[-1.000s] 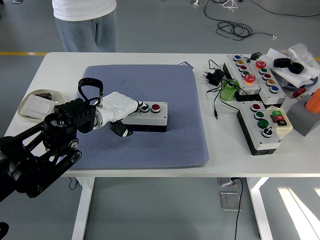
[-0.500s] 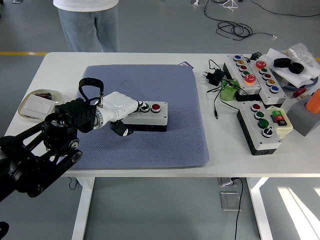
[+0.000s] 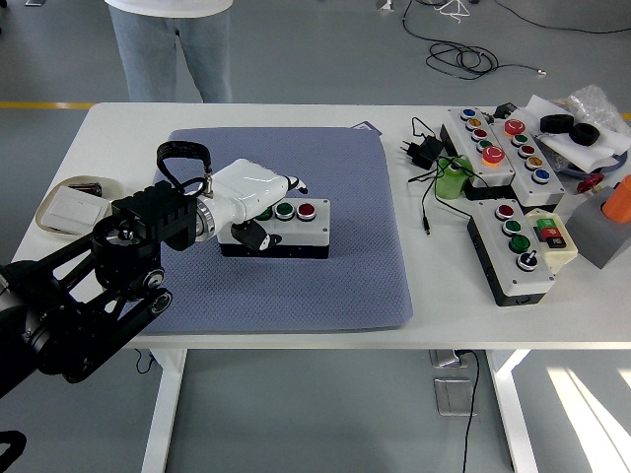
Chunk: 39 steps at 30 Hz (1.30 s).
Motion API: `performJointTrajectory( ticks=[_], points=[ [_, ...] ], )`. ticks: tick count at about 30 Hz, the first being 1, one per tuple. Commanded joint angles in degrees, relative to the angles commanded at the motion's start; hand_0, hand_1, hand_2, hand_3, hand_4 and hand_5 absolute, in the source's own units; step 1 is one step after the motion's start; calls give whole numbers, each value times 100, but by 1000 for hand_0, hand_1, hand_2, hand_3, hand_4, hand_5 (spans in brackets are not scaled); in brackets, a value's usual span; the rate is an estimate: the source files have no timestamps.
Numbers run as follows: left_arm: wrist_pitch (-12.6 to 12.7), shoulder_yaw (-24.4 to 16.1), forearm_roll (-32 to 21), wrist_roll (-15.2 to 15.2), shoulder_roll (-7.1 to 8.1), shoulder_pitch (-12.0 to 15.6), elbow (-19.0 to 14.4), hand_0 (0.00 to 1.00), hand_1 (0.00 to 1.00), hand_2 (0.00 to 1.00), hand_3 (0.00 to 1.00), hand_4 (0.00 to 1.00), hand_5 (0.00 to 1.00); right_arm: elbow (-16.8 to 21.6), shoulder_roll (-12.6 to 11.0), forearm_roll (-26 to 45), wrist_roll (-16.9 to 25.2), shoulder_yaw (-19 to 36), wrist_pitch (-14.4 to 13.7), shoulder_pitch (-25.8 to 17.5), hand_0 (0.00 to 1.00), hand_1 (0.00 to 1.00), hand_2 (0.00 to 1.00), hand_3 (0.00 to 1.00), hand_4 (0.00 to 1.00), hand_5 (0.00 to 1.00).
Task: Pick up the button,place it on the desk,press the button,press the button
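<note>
the button box (image 3: 281,228) is seen lying on the blue mat (image 3: 345,266), left of the mat's middle, with its long axis running left to right, parallel to the table's near edge. two green buttons and one red button (image 3: 307,210) are shown along its top, the red one at the right end. the left hand (image 3: 254,197) is placed over the box's left end, so that the uncovered buttons lie to the right of the fingers. the fingers are seen bent downward over the box, with a dark thumb tip against its front face; whether the box is actually gripped cannot be told. no right hand is shown, so the left hand is the only one near. a press is judged to be in hand. open mat is left in front of, behind and to the right of the box, while the other button boxes (image 3: 513,246) and cables are kept well apart toward the white table (image 3: 434,315)'s right edge.
</note>
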Motion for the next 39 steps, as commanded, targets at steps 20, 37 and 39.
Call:
performJointTrajectory(
  ticks=[20, 37, 39],
  points=[
    [-192, 299, 0, 24, -192, -196, 481, 2, 20, 53, 827, 743, 157, 0, -3, 1, 1, -4, -3, 13, 787, 797, 817, 751, 412, 479],
    [-464, 322, 0, 50, -166, -132, 486, 2, 24, 56, 829, 736, 155, 0, 5, -6, -11, -17, -7, -33, 787, 797, 817, 751, 412, 479],
    [-324, 253, 0, 52, -152, -110, 428, 2, 24, 56, 829, 736, 155, 0, 6, -5, -12, -18, -7, -47, 787, 797, 817, 751, 412, 479]
  ],
)
